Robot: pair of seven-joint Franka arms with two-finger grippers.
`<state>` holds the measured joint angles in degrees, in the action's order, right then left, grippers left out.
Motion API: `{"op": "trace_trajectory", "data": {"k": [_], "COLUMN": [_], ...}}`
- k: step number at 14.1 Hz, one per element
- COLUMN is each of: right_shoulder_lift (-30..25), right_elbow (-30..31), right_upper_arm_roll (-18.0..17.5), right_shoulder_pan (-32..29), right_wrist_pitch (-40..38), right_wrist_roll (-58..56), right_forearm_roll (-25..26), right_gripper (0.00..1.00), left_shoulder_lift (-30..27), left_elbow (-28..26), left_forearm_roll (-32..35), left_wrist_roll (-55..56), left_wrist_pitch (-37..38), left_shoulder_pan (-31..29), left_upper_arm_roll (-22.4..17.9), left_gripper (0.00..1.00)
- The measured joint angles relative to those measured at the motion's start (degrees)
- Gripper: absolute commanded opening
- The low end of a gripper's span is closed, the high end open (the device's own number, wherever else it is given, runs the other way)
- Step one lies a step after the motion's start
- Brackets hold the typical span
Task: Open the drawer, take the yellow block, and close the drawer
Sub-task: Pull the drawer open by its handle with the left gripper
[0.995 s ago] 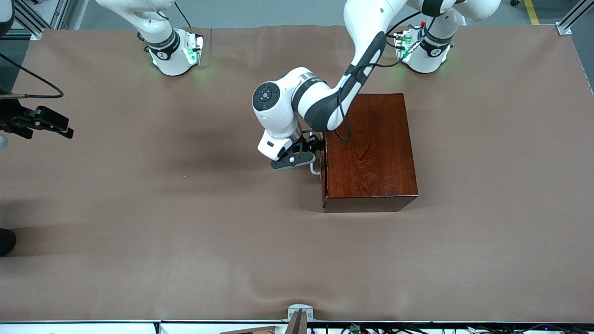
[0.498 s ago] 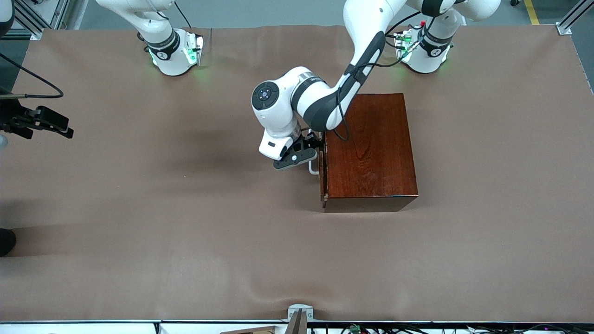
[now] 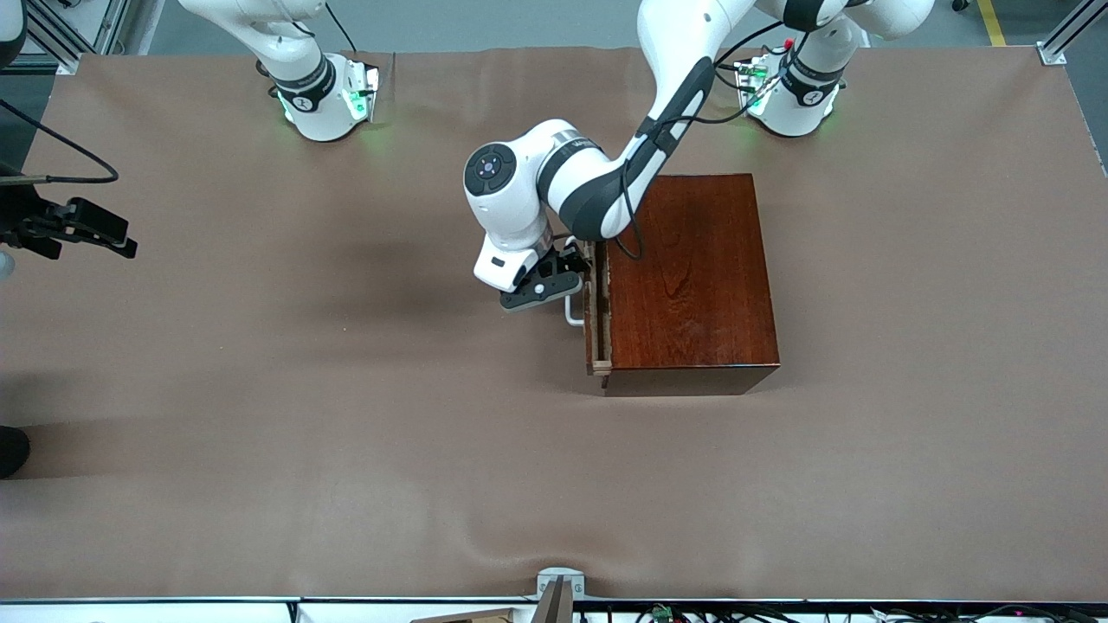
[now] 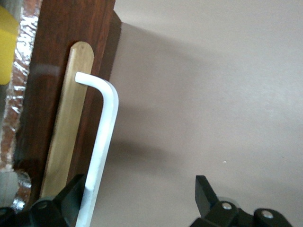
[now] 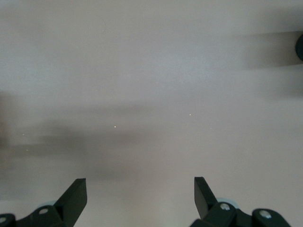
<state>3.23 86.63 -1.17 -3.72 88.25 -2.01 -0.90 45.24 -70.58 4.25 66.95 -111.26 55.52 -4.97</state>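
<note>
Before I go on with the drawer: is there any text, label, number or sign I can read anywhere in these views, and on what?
None can be read.
Arm bases: each collar carries a small round mark, too small to read.
Left arm's wrist joint: a round emblem on the dark cap, no legible lettering.
Wooden box, drawer, white handle and yellow block: no markings visible.

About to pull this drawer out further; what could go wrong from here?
The left claw is open, the white handle hooked on one finger only; it could slip off. The drawer is barely open, so reaching for the yellow block now would likely hit wood. The right claw waits open over the table.
</note>
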Motion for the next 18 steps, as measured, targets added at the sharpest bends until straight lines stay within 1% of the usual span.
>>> {"op": "trace_trajectory", "data": {"k": [7,10,18], "right_shoulder_lift": [0.0,0.0,0.0], "right_elbow": [0.0,0.0,0.0], "right_upper_arm_roll": [0.0,0.0,0.0], "right_shoulder_pan": [0.0,0.0,0.0], "right_wrist_pitch": [0.0,0.0,0.0], "right_wrist_roll": [0.0,0.0,0.0], "right_forearm_roll": [0.0,0.0,0.0], "right_gripper": [1.0,1.0,1.0], "left_shoulder_lift": [0.1,0.2,0.2], "left_elbow": [0.0,0.0,-0.2], "left_forearm_roll": [0.0,0.0,0.0], "left_wrist_roll": [-0.5,-3.5,-5.5], "left_wrist_pitch": [-5.7,-7.3,-10.1], "left_shoulder_pan": [0.0,0.1,0.1], "left_upper_arm_roll": [1.9,2.4,2.6], "left_gripper": [1.0,1.0,1.0]}}
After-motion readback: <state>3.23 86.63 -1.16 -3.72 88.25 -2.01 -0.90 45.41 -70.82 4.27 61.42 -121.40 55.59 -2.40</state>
